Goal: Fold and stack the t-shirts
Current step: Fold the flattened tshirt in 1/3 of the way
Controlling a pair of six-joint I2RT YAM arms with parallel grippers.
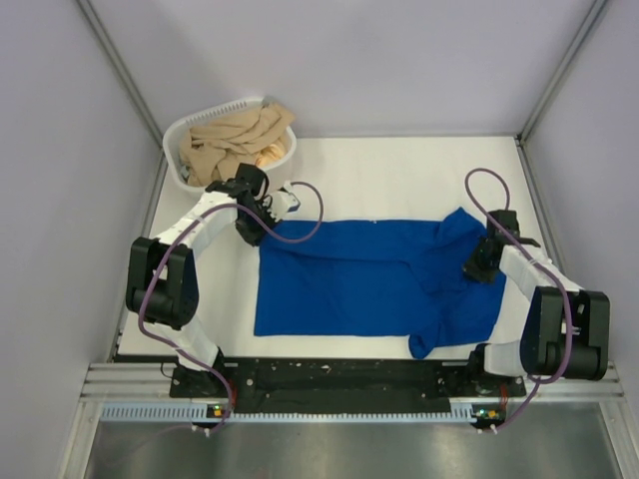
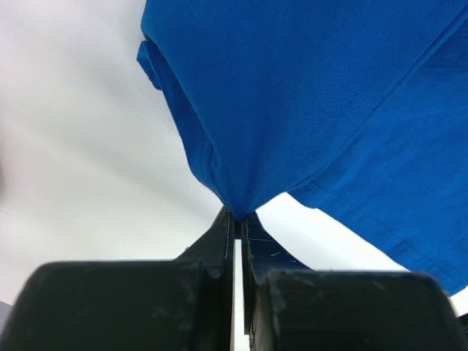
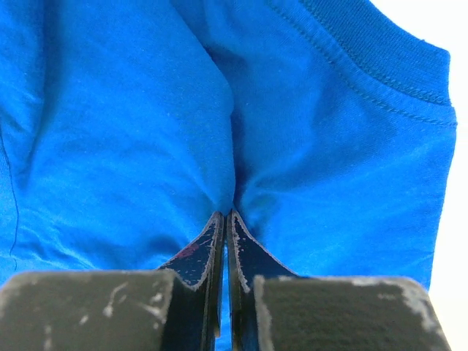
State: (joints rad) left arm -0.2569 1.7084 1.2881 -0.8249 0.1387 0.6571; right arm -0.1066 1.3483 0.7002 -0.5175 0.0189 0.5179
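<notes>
– At far left of the t-shirt (image 1: 349,279), what's the left end effector (image 1: 255,228) doing?
– Clamped tight on cloth. On the wrist cam both fingers (image 2: 216,238) are pressed together w/ a blue corner pinched at the tips. Fabric rises to a peak there, off the white surface (image 1: 399,170). A stitched hem runs along the cloth edge just beside the pinch.
– And the right end effector (image 1: 479,264)?
– Same, closed on the t-shirt. Its tips meet w/ a fold of blue nipped btw them, creases fanning out from the pinch. A ribbed band (image 3: 380,51) shows up and to the right of the tips. Collar or sleeve edge, can't tell.
– Where's the garment overall?
– Mid surface, stretched left to right btw the two arms. The left part lies flat, approx rectangular. The right part is rumpled and bunched: one lobe reaches toward the far side by the right end effector, another droops to the near edge. Only plain blue is showing.
– Anything else on there?
– White basket (image 1: 175,140) at the far-left corner, near the left end effector, w/ tan cloth (image 1: 235,135) heaped inside. A purple cable (image 1: 318,215) loops out beside the left end effector, over the far-left end of the t-shirt.
</notes>
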